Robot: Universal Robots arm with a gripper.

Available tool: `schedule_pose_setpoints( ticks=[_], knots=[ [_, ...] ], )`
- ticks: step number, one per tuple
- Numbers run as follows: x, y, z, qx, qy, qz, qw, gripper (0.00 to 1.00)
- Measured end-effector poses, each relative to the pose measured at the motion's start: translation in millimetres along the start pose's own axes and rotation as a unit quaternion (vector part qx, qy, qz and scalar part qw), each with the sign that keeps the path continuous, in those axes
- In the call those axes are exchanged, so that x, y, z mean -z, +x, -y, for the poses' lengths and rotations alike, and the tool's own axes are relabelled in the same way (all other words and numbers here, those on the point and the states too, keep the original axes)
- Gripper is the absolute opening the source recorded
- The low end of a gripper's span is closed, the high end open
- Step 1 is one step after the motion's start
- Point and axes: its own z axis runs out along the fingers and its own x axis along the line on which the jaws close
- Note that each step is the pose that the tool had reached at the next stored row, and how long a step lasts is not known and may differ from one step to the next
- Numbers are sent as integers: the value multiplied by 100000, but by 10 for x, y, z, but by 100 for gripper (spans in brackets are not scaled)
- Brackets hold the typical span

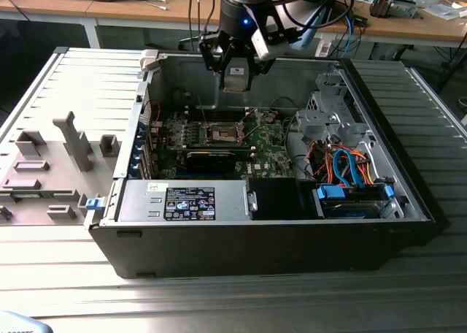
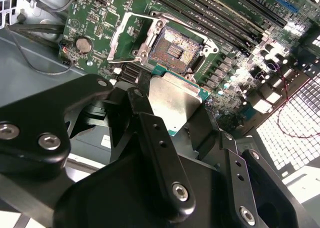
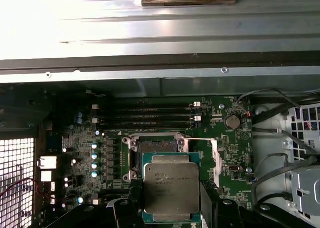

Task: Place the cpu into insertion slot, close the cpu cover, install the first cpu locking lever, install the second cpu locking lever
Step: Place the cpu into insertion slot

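Cpu was a flat silver-grey square w/ a thin green edge, pinched betw. the black fingers. It hung just over the open insertion slot on the green board, not in it yet.

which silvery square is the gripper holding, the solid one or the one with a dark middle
The solid one, the cpu, clamped in the gripper above the board. The dark-centred one, the insertion slot, sits empty on it.
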Motion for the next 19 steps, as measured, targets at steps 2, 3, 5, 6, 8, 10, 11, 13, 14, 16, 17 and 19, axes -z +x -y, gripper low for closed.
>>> schedule_pose_setpoints(
  ticks=[2,3,5,6,8,10,11,13,14,16,17,19],
  knots=[
    [-13,19,2,186,10,-18,100000,55],
    [-18,26,2,382,11,-37,99999,55],
    [-36,40,4,2060,42,-185,99979,55],
    [-42,45,5,2614,55,-236,99966,55],
    [-53,51,6,2700,55,-243,99963,55],
    [-64,54,7,2709,57,-247,99963,55],
    [-69,55,8,2713,60,-249,99963,55],
    [-74,56,8,2703,64,-250,99963,55],
    [-78,57,9,2704,60,-249,99963,55],
    [-82,56,9,2703,59,-247,99963,55],
    [-84,56,9,2705,59,-247,99963,55],
    [-88,56,9,2706,59,-247,99963,55]
  ],
)
